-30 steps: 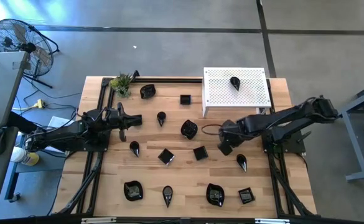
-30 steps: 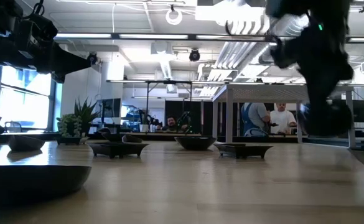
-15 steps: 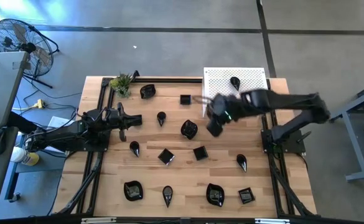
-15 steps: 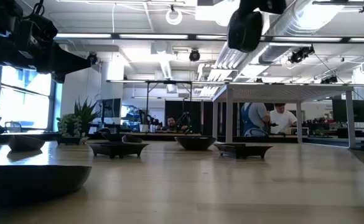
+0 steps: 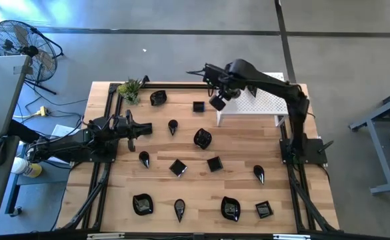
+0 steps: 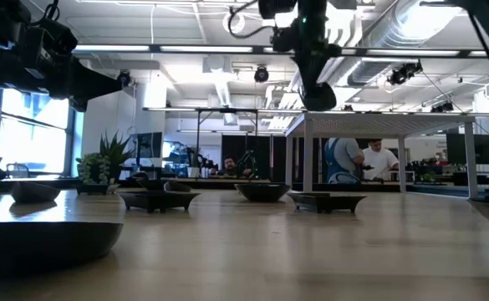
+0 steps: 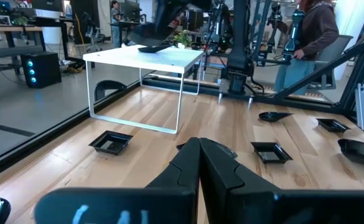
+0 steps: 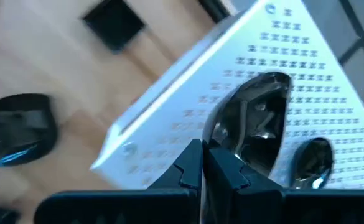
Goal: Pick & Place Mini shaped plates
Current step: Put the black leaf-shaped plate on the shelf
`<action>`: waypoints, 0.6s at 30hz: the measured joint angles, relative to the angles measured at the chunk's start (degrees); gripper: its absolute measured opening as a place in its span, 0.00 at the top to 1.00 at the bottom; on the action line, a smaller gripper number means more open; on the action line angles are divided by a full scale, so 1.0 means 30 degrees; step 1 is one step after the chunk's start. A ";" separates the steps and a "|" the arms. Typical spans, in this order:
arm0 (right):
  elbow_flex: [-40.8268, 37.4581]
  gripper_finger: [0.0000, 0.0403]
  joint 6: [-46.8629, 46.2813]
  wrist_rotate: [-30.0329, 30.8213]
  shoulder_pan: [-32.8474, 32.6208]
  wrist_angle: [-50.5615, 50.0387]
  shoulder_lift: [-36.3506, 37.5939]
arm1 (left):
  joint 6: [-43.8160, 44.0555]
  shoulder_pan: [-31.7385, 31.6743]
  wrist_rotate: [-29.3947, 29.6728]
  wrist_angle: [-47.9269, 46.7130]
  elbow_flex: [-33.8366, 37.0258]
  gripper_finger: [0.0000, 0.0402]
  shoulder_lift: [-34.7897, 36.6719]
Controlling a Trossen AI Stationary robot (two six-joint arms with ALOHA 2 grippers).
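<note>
- Up near the top middle of the high view, the right gripper (image 5: pixel 216 101) hangs in the air over the near-left corner of the white perforated platform (image 5: pixel 265 100); its wrist view shows the fingers (image 8: pixel 197 163) pinched together on the rim of a glossy black plate (image 8: pixel 253 127), which sits between the fingers and the platform top
- second small dark plate (image 8: pixel 309 163) shows just beside the held one in that wrist view, lying on the platform; can't tell its shape
- left gripper (image 5: pixel 129 128) sits over the left side of the table (image 5: pixel 241 167), well apart from the right one; its wrist view has the fingers (image 7: pixel 197 163) closed together with nothing between them
- rest of the mini shaped plates are scattered on the wood: wavy one (image 5: pixel 158 98) near the small green plant (image 5: pixel 131 88) at upper left; square one (image 5: pixel 199 106) just left of the platform; rounded one (image 5: pixel 203 138) mid-table; teardrop (image 5: pixel 173 126) beside the left gripper; more squares and teardrops lower down, like the one at the bottom left (image 5: pixel 142 204) and another at the bottom right (image 5: pixel 264 210)
- low view shows the right arm high up at top centre, with people in the room behind the table
</note>
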State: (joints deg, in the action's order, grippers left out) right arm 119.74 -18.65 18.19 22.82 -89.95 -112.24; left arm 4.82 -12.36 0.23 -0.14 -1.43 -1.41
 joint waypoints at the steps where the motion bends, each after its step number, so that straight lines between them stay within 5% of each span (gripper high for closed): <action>1: 0.0030 0.98 0.0084 0.0174 0.0187 -0.0028 -0.0222 | -0.0003 -0.0006 0.0000 0.0000 0.0000 1.00 0.0000; 18: -0.0729 0.98 0.3076 0.3586 -0.0070 0.0048 -0.0693 | -0.0006 0.0000 0.0000 0.0000 0.0000 1.00 0.0000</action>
State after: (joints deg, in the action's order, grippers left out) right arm 117.55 -9.42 28.95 22.61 -89.81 -114.32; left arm 4.80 -12.36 0.23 -0.14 -1.43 -1.41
